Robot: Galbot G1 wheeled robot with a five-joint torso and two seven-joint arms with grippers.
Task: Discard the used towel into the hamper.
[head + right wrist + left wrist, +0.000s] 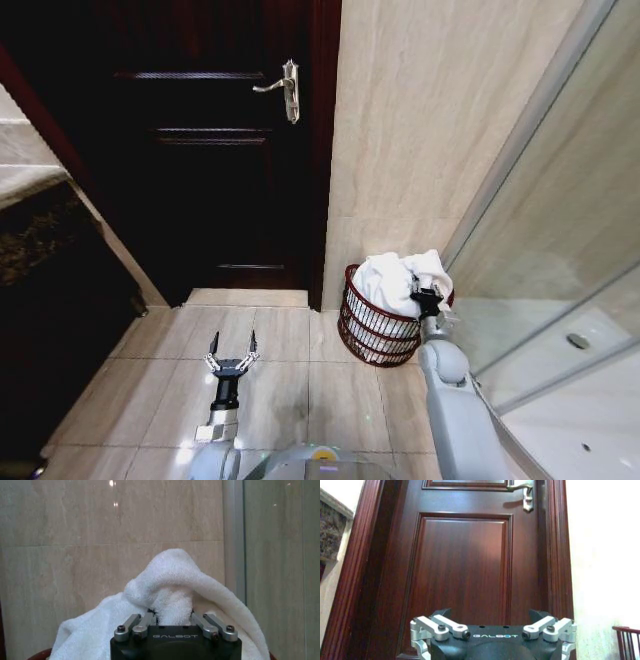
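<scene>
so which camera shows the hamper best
The head view: the whole reddish-brown wire hamper stands against the wall, the white towel heaped in it and the right claw at the towel. The left wrist view catches a rim sliver; the right wrist view mostly towel.

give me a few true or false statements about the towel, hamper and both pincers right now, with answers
1. The towel is heaped in the hamper, rising above its rim. True.
2. The right pincer is shut on the towel. True; the right wrist view shows a fold of it pinched between the fingers.
3. The left pincer holds a second towel. False; it is open and empty, out over the floor tiles.
4. The hamper stands in front of the door. False; it stands by the beige tiled wall, between the door and the glass shower screen.
5. The door is wide open. False; it is closed, its handle level.
</scene>
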